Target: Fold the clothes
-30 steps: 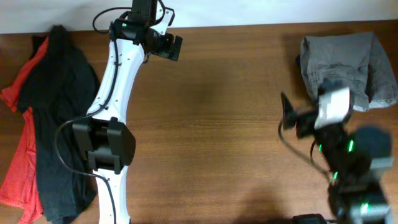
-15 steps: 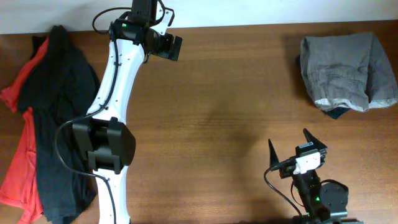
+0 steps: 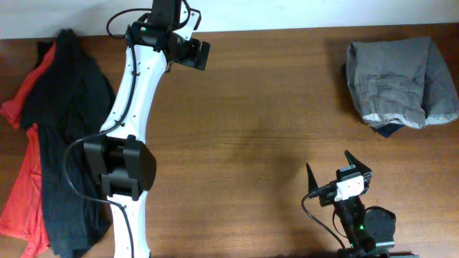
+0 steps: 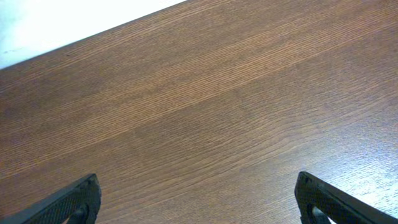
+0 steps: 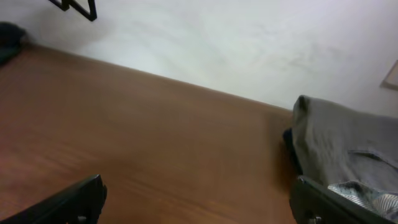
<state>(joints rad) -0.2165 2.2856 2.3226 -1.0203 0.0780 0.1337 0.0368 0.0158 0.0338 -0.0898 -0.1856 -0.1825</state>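
Observation:
The taupe shorts (image 3: 400, 81) lie folded at the table's far right, on top of a navy garment (image 3: 388, 130) whose edge peeks out below. They also show in the right wrist view (image 5: 348, 155). A black garment (image 3: 72, 136) lies over a red one (image 3: 21, 193) at the left edge. My left gripper (image 3: 201, 54) is open and empty at the far side, over bare wood (image 4: 198, 199). My right gripper (image 3: 337, 166) is open and empty near the front edge, well short of the shorts (image 5: 196, 202).
The wooden table (image 3: 251, 129) runs between the two piles. A white wall (image 5: 205, 43) stands behind the far edge. The left arm's white links (image 3: 133, 100) stretch from the front to the far side beside the black garment.
My right arm has pulled back from the folded shorts to the front edge, gripper open and empty. In the last half second it only settled slightly. The left arm has not moved.

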